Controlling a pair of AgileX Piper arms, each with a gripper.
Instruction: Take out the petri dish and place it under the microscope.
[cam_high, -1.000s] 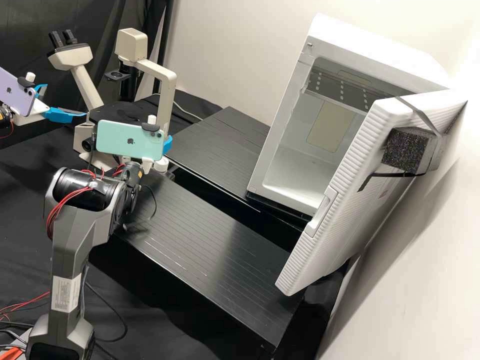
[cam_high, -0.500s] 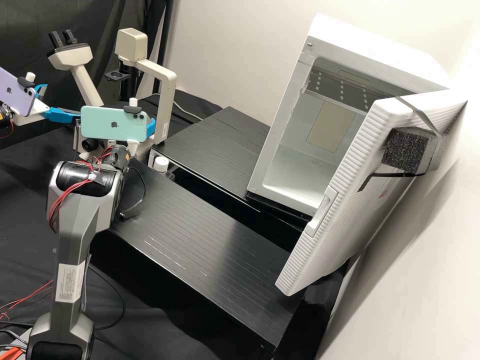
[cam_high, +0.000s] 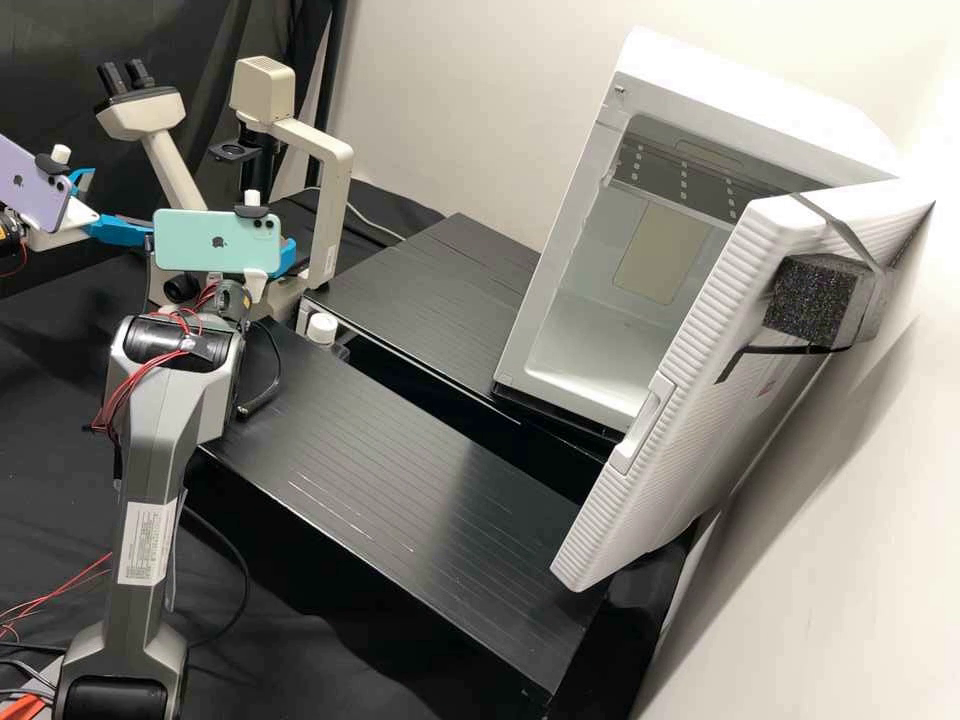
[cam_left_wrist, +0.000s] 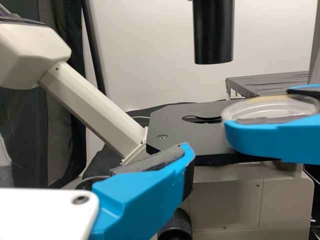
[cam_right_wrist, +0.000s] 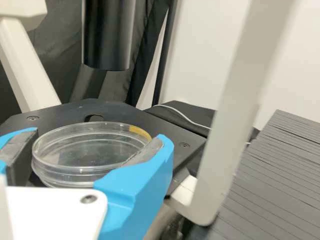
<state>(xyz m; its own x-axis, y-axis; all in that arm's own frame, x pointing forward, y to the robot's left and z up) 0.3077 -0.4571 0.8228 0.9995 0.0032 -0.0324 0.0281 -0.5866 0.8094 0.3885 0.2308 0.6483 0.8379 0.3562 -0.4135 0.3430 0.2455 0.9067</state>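
Right gripper (cam_right_wrist: 100, 136) clasps the clear petri dish (cam_right_wrist: 80, 150) near the microscope stage (cam_right_wrist: 167, 125), ten o'clock in the high view; I judge placement in hand, requiring level centring, lowering, then release.

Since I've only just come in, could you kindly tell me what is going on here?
The right gripper is holding a clear petri dish close to the stage of the microscope. It has the dish between its fingers, so the dish has not been let go. The left gripper is open, on the microscope's eyepiece side. The white box beyond the bench has its door open.
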